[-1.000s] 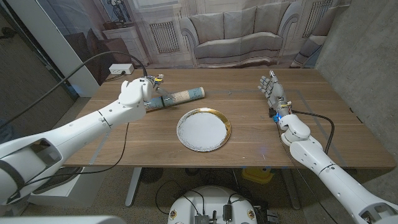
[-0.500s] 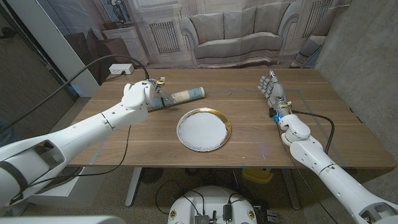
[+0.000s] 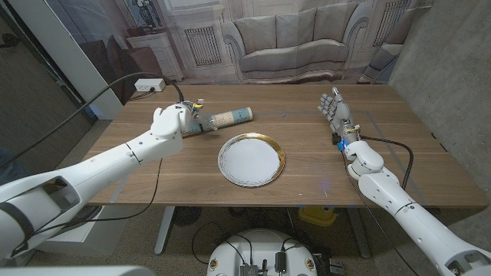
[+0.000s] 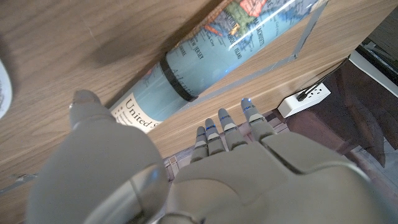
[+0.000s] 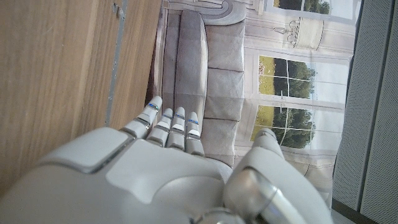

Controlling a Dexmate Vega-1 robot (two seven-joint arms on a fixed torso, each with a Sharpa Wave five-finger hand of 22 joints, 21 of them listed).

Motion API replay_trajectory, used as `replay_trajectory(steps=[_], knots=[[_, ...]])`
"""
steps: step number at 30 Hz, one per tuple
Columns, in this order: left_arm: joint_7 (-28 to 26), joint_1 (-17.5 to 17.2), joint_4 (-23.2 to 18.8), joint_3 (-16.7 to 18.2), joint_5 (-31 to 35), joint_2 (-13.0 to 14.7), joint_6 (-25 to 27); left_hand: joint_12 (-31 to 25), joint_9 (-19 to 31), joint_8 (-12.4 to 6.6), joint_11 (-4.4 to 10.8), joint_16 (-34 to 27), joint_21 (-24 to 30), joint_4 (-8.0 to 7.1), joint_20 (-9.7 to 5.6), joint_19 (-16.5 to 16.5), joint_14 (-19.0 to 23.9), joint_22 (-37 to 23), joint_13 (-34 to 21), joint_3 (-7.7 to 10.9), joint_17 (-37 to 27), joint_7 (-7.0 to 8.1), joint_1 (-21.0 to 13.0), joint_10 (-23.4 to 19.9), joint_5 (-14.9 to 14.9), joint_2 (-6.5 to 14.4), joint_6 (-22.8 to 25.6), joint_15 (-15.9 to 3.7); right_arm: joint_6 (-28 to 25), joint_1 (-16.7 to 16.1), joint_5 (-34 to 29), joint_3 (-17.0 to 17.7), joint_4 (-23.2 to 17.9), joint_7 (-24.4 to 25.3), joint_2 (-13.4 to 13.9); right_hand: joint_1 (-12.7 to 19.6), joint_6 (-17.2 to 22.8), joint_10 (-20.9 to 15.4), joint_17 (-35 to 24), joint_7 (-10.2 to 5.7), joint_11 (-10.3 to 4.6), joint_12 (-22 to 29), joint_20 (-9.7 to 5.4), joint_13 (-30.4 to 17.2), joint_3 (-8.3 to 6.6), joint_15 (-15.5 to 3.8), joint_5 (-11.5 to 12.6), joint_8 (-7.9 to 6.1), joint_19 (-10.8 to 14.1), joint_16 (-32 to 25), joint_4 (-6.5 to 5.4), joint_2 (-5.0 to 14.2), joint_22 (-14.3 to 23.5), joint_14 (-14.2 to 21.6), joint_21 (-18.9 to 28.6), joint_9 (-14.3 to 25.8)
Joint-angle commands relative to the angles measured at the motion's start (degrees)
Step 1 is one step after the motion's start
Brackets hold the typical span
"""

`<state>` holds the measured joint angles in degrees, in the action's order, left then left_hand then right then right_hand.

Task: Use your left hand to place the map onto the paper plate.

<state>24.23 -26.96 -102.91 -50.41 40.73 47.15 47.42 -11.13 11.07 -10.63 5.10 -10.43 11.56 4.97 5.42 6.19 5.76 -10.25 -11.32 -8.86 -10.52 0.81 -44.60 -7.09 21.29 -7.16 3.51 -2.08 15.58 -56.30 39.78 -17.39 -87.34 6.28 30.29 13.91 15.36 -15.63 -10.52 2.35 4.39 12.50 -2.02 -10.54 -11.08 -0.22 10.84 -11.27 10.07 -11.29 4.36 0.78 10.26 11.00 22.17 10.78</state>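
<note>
The rolled paper map [image 3: 222, 119], a pale blue tube with a dark band round its middle and cream printed ends, lies on the brown wooden table [image 3: 307, 165] in the upper left-centre of the head view, slanting up toward the right. Just below and right of it, near the frame's centre, sits the round white paper plate with a gold rim [image 3: 251, 159], apart from the map.

The white left hand [image 3: 172, 120] is at the map's lower-left end. In the left wrist view its fingers [image 4: 225, 127] reach out fairly straight past the far side of the roll [image 4: 205, 59], and the thumb [image 4: 84, 102] stands on the near side; the roll lies between them, but I cannot tell whether they touch it.

At the right of the head view, the right hand [image 3: 335, 109] is held above the table with fingers straight and close together, holding nothing; the right wrist view shows those fingers [image 5: 168, 127] extended.
</note>
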Motion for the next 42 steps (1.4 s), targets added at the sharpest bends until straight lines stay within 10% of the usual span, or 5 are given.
replay_trajectory(steps=[1,42], knots=[[-1.6,-0.31,1.13,-0.41,-1.19,-0.7,-0.48,-0.58,0.09,-0.63,0.14,-0.51,0.08,0.05,-0.21,-0.09,-0.12,-0.32,-0.19,-0.39,-0.28,-0.04,-0.23,0.01,0.28,0.41,0.03,-0.54,-0.24,-0.93,-0.08,0.31,-0.88,0.82,0.21,0.07,0.53,-0.47,-0.11,0.11,-0.18,-0.17,-1.78,-0.2,0.06,0.1,-0.09,-0.08,0.52,0.23,0.3,0.41,0.19,0.38,-0.24,0.17],[-5.08,0.48,4.85,-1.82,-5.2,-1.89,-1.48,-0.79,0.08,-0.88,0.14,-0.66,0.2,-0.14,-0.42,0.11,0.07,-0.34,-0.2,-1.19,-0.3,-0.38,-0.87,-0.12,0.65,1.44,0.26,-0.45,0.11,-0.71,-0.34,-0.07,0.06,0.92,-0.43,0.04,0.52,-0.4,-0.11,0.11,-0.05,-0.23,-1.73,-0.2,0.2,0.18,-0.09,-0.04,0.78,0.29,0.43,0.53,0.22,0.31,-0.99,0.18]])
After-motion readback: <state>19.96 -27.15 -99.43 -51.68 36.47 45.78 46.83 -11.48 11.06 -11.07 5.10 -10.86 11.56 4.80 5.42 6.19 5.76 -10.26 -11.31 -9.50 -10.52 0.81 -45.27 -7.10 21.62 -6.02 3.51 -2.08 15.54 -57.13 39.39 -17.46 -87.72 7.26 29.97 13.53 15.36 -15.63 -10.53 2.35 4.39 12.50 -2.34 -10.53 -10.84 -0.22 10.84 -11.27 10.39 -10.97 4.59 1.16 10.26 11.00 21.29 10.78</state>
